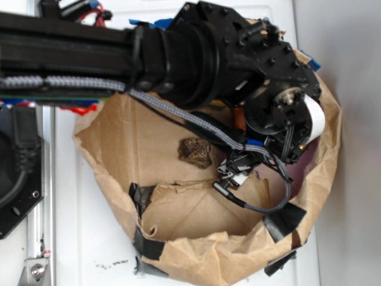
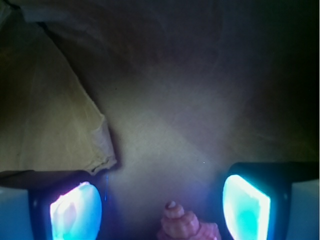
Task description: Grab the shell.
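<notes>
The shell [image 2: 181, 224] is a pinkish-orange ribbed spiral. Only its pointed spire shows, at the bottom edge of the wrist view, tip pointing up the frame. It lies on brown paper between my gripper's two glowing pads [image 2: 76, 212], nearer the right one and touching neither. My gripper [image 2: 160, 210] is open, with a wide gap between the jaws. In the exterior view the gripper [image 1: 268, 146] hangs low inside the right half of a brown paper-lined bin, and the arm covers the shell.
A brown-grey lumpy rock [image 1: 195, 153] lies on the paper left of the gripper. The crumpled paper walls [image 1: 238, 256], patched with black tape [image 1: 284, 219], ring the work area. A torn paper flap [image 2: 75, 130] rises ahead on the left.
</notes>
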### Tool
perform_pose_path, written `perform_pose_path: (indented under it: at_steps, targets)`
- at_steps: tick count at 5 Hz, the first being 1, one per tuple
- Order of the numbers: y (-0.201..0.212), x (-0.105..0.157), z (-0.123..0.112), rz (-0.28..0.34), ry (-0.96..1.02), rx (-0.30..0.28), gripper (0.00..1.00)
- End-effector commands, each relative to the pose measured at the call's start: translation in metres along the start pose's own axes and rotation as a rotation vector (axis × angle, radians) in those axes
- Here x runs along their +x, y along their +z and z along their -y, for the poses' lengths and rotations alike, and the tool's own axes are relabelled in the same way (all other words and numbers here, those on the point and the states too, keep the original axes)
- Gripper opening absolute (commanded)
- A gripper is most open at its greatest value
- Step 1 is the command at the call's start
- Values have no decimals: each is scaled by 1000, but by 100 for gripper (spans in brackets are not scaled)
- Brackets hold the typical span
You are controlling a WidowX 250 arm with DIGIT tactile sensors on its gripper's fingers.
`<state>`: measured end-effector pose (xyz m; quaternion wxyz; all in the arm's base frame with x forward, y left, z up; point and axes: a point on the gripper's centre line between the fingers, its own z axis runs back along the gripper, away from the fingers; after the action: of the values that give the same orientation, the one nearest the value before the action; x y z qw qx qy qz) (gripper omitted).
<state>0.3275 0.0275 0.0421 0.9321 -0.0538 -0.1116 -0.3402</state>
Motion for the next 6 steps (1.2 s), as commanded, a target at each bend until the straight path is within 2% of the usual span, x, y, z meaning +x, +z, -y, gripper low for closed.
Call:
perform_pose_path:
  at_steps: [1,2,3,4,5,6]
  targets:
    - [22,4,0,48,-10,49,100]
    - [19,5,-1,33,-5,51,100]
    - [4,-1,3,-15,-59,128,100]
    - [-6,-5,-2,-51,-92,130,100]
    - [-16,-6,-5,-73,-84,102,100]
    - [-17,-5,-4,-62,-69,108,0]
